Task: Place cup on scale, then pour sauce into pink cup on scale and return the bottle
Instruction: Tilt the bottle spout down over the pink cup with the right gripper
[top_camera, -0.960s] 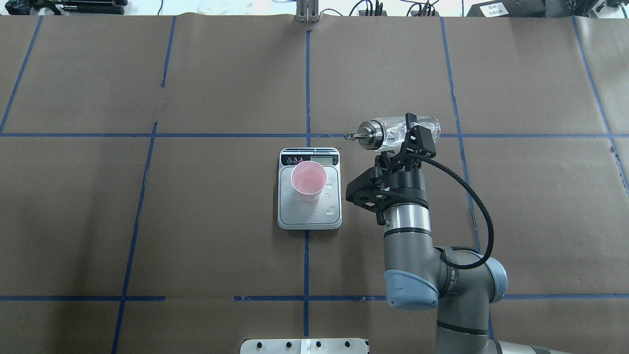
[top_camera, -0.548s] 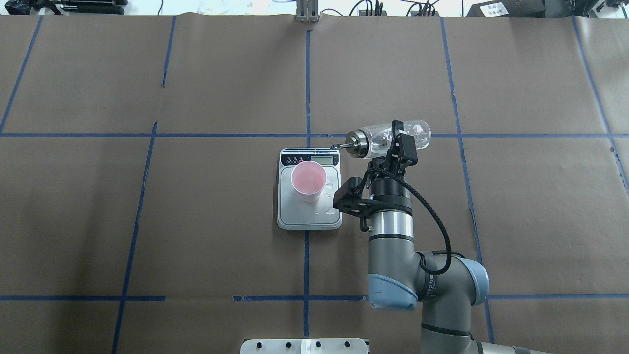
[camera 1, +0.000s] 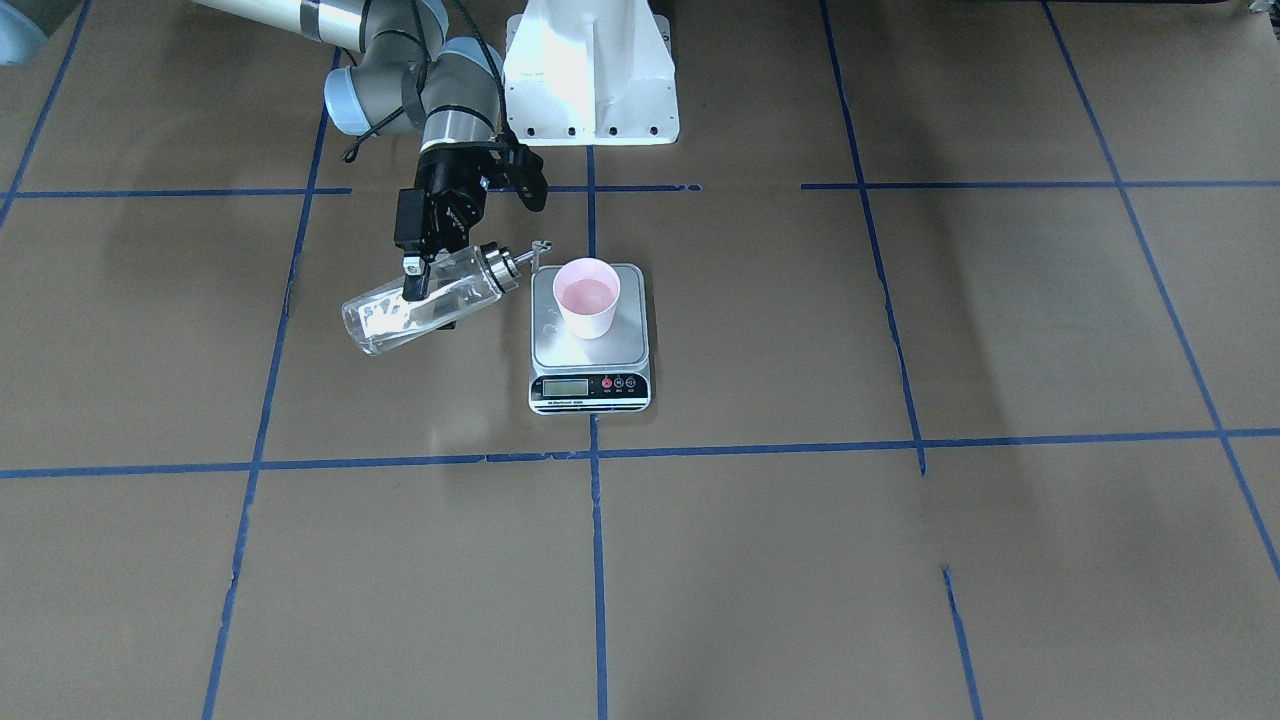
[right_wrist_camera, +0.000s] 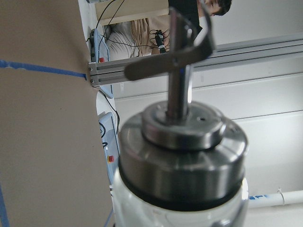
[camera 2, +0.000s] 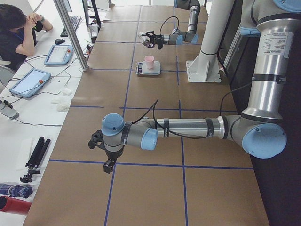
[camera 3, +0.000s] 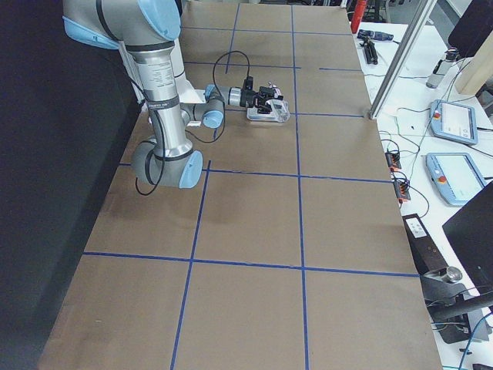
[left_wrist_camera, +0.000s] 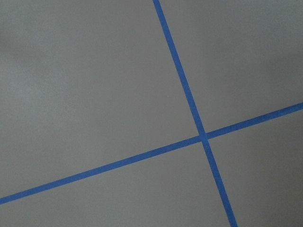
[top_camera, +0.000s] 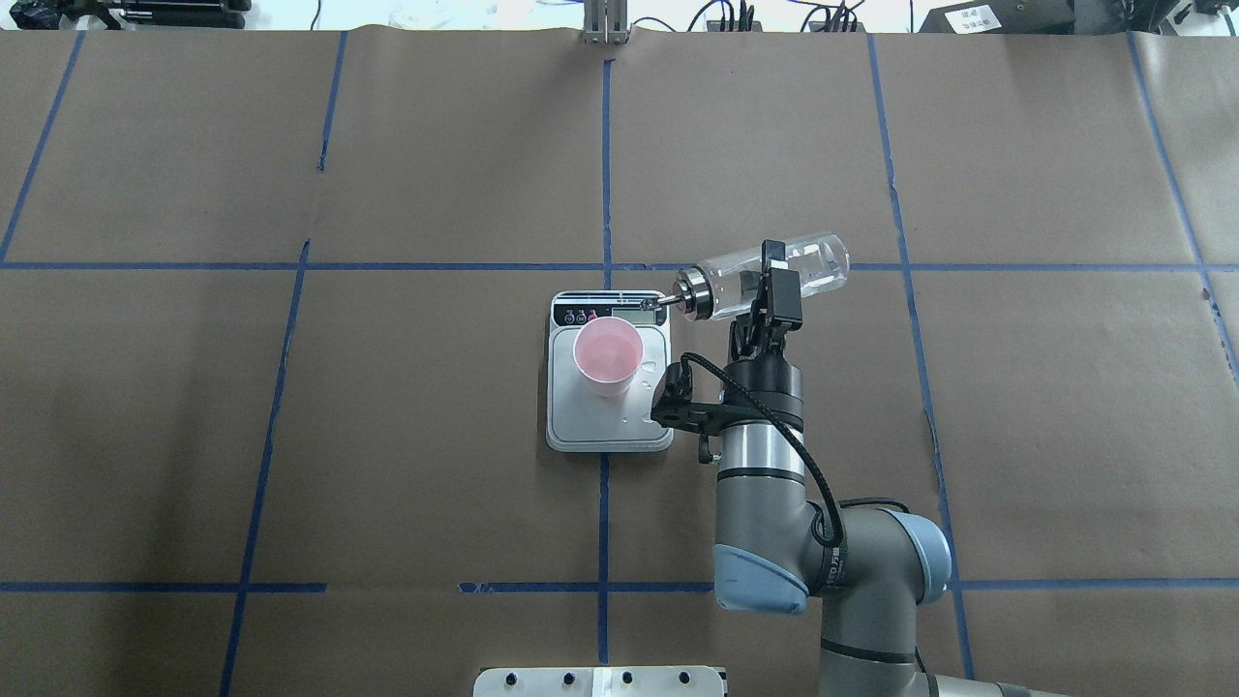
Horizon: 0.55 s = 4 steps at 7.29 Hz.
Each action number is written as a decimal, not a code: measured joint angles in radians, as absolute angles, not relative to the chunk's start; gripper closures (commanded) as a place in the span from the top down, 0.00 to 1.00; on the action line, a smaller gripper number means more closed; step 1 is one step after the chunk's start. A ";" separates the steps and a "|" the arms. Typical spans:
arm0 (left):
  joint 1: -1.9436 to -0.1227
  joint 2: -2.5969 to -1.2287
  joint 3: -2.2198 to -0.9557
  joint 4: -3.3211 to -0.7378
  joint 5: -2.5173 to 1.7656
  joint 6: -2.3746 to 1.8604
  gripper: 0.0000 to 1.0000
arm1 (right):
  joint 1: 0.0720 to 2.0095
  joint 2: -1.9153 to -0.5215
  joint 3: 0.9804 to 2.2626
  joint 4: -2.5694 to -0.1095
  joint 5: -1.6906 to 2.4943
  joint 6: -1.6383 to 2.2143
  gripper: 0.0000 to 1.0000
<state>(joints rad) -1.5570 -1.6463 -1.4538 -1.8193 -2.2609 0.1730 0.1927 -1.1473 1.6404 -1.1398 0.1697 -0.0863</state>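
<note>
The pink cup [top_camera: 607, 353] stands upright on the scale [top_camera: 619, 431], on the plate's half nearest the display; it also shows in the front view [camera 1: 587, 295]. My right gripper [top_camera: 770, 283] is shut on the middle of the clear glass bottle [top_camera: 808, 266]. It holds the bottle nearly level above the table, right of the scale. The silver cap and spout [top_camera: 660, 302] point at the scale's display corner, short of the cup. The bottle also shows in the front view [camera 1: 385, 320] and the cap in the right wrist view [right_wrist_camera: 182, 156]. My left gripper [camera 2: 109, 164] hangs far off; I cannot tell its state.
Water drops [top_camera: 650, 368] lie on the scale's plate beside the cup. Brown paper with blue tape lines covers the table. The white robot base [camera 1: 590, 70] stands behind the scale. An operator [camera 2: 19, 28] sits at a side desk with tablets.
My right arm has moved left with the bottle. The spout has travelled from right of the scale to over its display corner, and the bottle has tipped spout-down a little.
</note>
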 measured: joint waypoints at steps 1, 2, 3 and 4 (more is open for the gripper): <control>-1.557 -1.647 -1.453 -1.820 -2.261 0.173 1.00 | 0.192 -1.147 1.635 -1.141 0.160 -0.117 0.00; -1.557 -1.649 -1.452 -1.820 -2.261 0.173 1.00 | 0.190 -1.146 1.627 -1.141 0.147 -0.146 0.00; -1.556 -1.649 -1.452 -1.821 -2.261 0.173 1.00 | 0.189 -1.145 1.623 -1.141 0.133 -0.184 0.00; -1.556 -1.649 -1.451 -1.821 -2.261 0.173 1.00 | 0.187 -1.144 1.621 -1.141 0.119 -0.221 0.00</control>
<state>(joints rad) -1.5565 -1.6493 -1.4513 -1.8207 -2.2611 0.1733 0.1865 -1.1436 1.6209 -1.1413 0.1191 -0.2214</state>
